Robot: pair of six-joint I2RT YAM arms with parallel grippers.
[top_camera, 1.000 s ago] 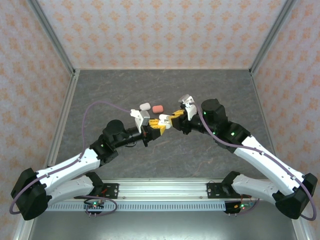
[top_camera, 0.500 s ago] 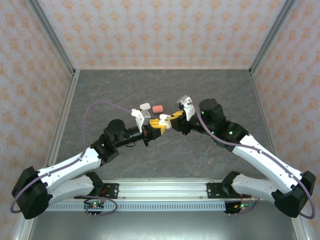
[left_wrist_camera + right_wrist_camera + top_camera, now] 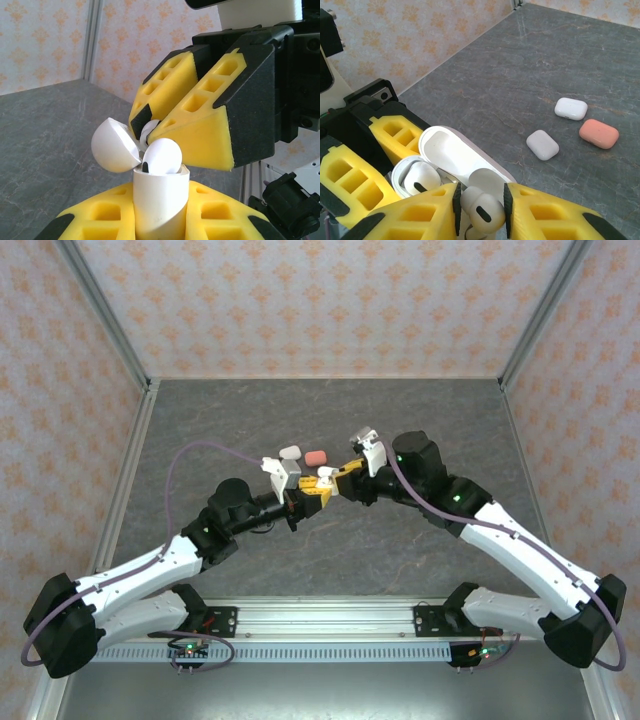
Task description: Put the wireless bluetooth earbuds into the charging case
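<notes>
My left gripper (image 3: 160, 217) (image 3: 308, 494) is shut on the white charging case (image 3: 160, 205), which it holds upright above the table with its lid (image 3: 112, 145) swung open. One white earbud (image 3: 162, 156) (image 3: 420, 180) sits in the case. My right gripper (image 3: 480, 209) (image 3: 336, 478) meets it from the right. It is opening around a second white earbud (image 3: 480, 207), whose stem points down at the case's other slot beside the lid (image 3: 450, 150). In the left wrist view this earbud (image 3: 148, 131) peeks out between the right fingers (image 3: 200, 125).
Closed cases lie on the grey table behind the grippers: two white cases (image 3: 571, 108) (image 3: 542, 144) and a coral one (image 3: 598, 133) (image 3: 315, 457). Patterned walls stand on three sides of the table.
The right arm has edged to the left, bringing its gripper closer over the case. The left arm has stayed still.
</notes>
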